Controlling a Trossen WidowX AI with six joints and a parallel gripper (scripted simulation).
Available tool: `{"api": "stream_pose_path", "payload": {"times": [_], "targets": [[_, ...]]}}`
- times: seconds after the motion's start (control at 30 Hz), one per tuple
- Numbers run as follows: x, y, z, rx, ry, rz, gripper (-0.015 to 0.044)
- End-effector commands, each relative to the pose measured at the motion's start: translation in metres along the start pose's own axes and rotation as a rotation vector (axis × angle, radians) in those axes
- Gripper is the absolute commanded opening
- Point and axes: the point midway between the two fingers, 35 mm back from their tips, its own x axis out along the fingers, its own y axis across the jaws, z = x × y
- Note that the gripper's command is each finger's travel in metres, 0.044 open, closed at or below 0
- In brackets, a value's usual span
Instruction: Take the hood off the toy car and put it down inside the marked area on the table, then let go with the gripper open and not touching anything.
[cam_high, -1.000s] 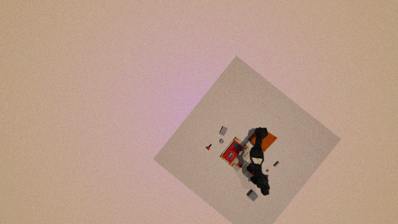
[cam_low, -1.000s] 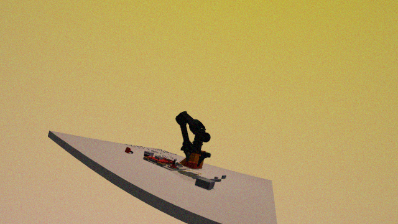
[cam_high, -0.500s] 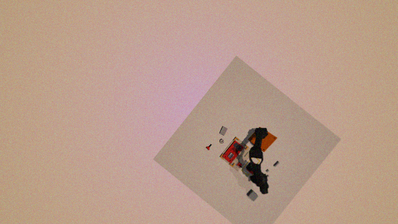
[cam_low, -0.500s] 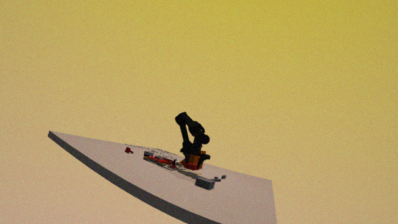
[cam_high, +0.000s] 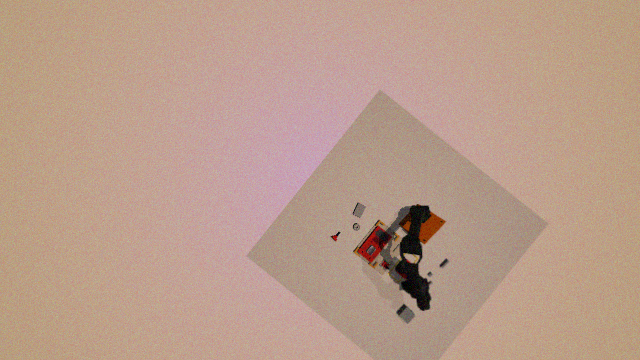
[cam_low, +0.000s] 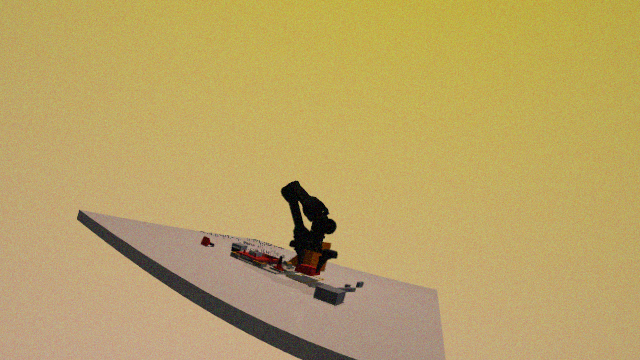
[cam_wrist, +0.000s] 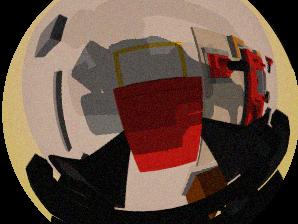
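Observation:
My gripper (cam_wrist: 163, 127) (cam_low: 311, 264) is shut on the red hood (cam_wrist: 158, 117) (cam_low: 306, 270) and holds it low over the table (cam_high: 450, 170). In the wrist view the hood fills the middle, with dark fingers on both sides of it. The marked area, a yellow-outlined rectangle (cam_wrist: 148, 46), lies on the table just beyond the hood's far edge. The red toy car (cam_wrist: 249, 80) (cam_high: 373, 244) (cam_low: 255, 257) sits on its base to the right in the wrist view. In the top view the arm (cam_high: 413, 250) hides the gripper and most of the hood.
An orange board (cam_high: 431, 226) (cam_wrist: 208, 187) lies under the arm's base side. Grey blocks (cam_high: 359, 209) (cam_high: 405, 314) (cam_low: 330, 294) (cam_wrist: 52, 35) lie on the table. A small red part (cam_high: 335, 236) (cam_low: 206, 241) and a small dark piece (cam_high: 443, 262) lie apart.

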Motion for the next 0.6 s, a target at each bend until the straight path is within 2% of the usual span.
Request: {"api": "stream_pose_path", "payload": {"times": [0.0, 0.57], "targets": [[0.0022, -0.0005, -0.0010, -0.007, 0.000, -0.004, 0.0000], [0.0106, -0.0006, -0.0009, -0.007, 0.000, -0.005, 0.0000]]}}
